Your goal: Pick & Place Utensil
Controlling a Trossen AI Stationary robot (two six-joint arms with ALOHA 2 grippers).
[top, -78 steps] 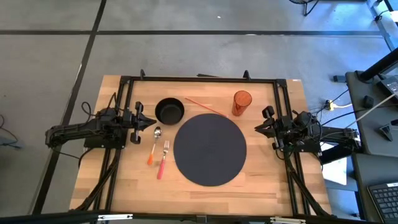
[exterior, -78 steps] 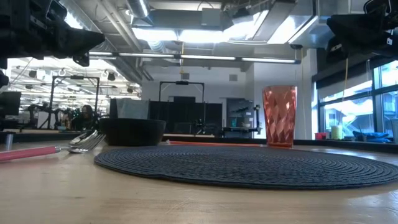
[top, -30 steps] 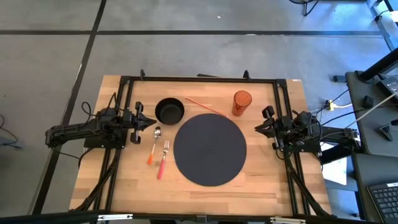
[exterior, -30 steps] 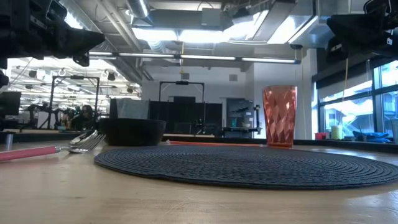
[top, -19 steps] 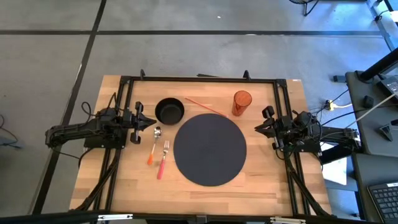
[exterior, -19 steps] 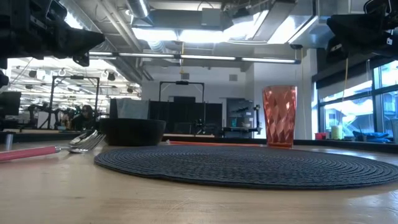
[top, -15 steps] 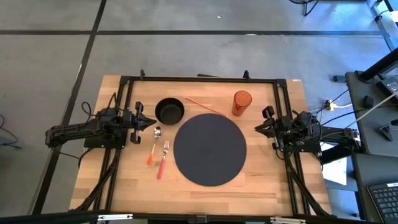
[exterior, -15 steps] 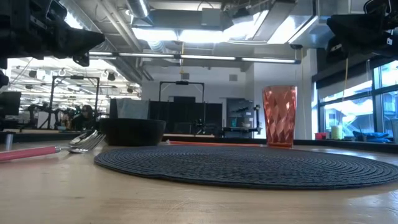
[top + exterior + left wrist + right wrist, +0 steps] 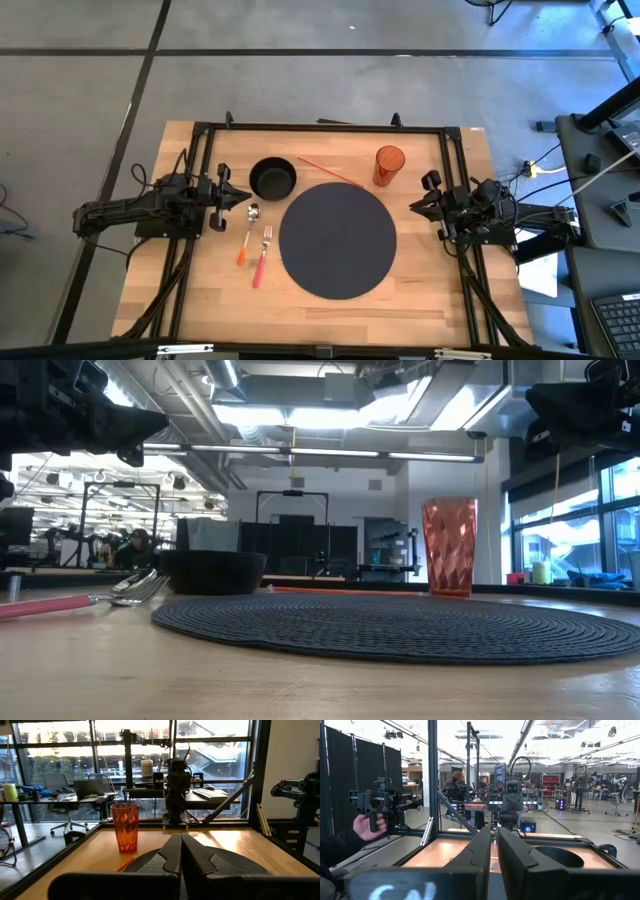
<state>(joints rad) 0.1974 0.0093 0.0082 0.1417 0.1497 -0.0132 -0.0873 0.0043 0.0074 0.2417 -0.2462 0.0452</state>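
Note:
A spoon (image 9: 249,228) with a silver bowl and an orange handle lies flat on the wood beside a fork (image 9: 262,256) with a pink handle, both left of the dark round placemat (image 9: 337,240). In the low view the fork and spoon (image 9: 130,590) lie at the left. My left gripper (image 9: 245,197) hovers shut above the table just beyond the spoon's bowl, pointing right. My right gripper (image 9: 413,206) waits shut at the placemat's right edge, pointing left. The wrist views show each pair of fingers closed together, left gripper (image 9: 181,854) and right gripper (image 9: 494,845).
A black bowl (image 9: 272,178) stands behind the utensils, and an orange cup (image 9: 389,165) stands at the far right. A thin orange stick (image 9: 330,171) lies between them. Black frame rails (image 9: 320,127) border the table. A person's hand (image 9: 367,826) holds a device beyond the table.

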